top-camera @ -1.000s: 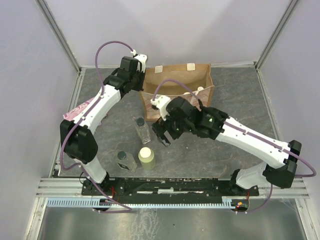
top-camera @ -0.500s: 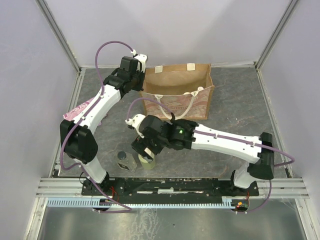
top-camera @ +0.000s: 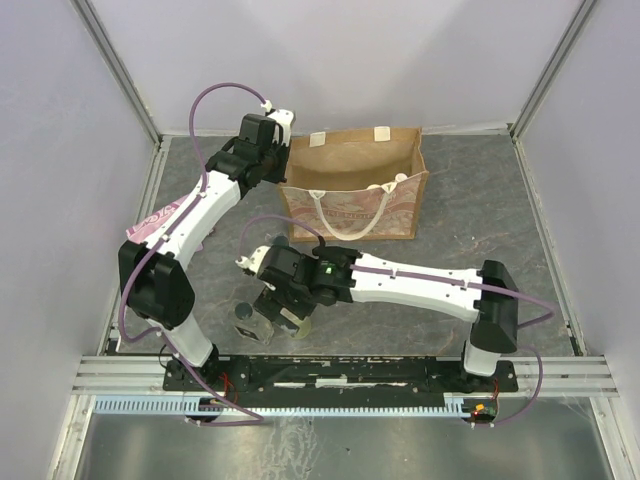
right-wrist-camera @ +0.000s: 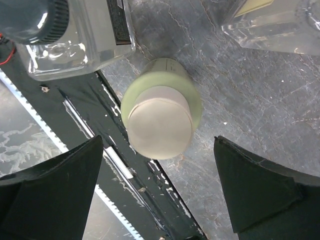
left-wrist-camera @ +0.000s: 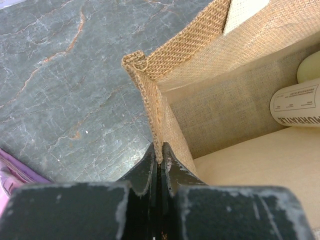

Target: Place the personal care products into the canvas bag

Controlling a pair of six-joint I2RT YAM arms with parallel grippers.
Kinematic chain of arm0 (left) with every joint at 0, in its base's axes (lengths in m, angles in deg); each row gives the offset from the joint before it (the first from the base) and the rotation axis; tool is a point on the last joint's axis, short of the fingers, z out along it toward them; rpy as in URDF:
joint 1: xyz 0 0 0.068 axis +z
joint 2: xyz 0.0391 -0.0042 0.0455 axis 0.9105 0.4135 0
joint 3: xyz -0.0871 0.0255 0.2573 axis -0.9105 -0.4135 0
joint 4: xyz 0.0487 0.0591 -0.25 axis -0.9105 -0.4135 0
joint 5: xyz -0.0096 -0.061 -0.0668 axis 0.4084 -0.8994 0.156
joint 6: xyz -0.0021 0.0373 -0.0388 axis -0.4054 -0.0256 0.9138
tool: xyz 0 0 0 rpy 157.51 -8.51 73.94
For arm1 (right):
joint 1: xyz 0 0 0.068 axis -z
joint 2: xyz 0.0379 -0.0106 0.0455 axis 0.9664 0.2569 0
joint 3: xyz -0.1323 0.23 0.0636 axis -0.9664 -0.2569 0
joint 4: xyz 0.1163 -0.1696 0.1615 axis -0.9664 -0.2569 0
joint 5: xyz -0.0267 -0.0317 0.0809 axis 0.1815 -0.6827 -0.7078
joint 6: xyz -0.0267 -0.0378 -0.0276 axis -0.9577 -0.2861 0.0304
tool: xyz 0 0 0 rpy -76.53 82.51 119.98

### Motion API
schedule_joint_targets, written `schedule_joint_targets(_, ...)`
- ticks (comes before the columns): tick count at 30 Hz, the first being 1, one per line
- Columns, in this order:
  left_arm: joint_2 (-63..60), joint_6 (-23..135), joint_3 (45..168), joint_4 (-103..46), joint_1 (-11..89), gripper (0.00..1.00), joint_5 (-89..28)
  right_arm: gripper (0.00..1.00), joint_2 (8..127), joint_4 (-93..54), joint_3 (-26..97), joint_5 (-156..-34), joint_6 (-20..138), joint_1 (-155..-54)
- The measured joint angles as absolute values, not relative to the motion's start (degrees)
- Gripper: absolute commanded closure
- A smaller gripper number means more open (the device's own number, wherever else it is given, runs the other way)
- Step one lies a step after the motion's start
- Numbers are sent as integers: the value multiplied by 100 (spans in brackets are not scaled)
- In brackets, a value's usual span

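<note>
Nearest, at the tabletop's [top-camera: 480, 200] near edge, the right gripper [right-wrist-camera: 158, 150] is seen hovering over an upright pale yellow bottle [right-wrist-camera: 161, 115] with a cream-white top. Its jaws are spread wide at 3 and 9 o'clock of the bottle, and nothing is touched. In the wrist view a clear bottle [right-wrist-camera: 80, 35] with a black cap stands just beside at 10 o'clock. A second clear bottle [right-wrist-camera: 270, 25] is cut off at 1 o'clock.

Farther back, at 12 o'clock, the canvas bag [top-camera: 350, 210] stands open. At its 10 o'clock corner the rim is pinched between the closed jaws of the left gripper [left-wrist-camera: 160, 160]. A pale bottle [left-wrist-camera: 297, 105] with a printed label is seen lying inside. A pink packet [top-camera: 150, 222] lies at 9 o'clock, well apart from the bag.
</note>
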State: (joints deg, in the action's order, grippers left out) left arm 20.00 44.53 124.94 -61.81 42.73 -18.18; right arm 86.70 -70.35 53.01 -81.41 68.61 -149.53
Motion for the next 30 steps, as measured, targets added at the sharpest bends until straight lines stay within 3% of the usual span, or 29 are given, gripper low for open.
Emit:
schedule_joint_targets(24,1912,4451,12376,-6111,4273,97,-1844,1,9514,-6559,5164,-8300,6579,-14953)
schedule_joint_targets(30,1888,4451,12350,-6096,4273,97,-1850,8,9597,-6519,5092,-8294,6562,-14953)
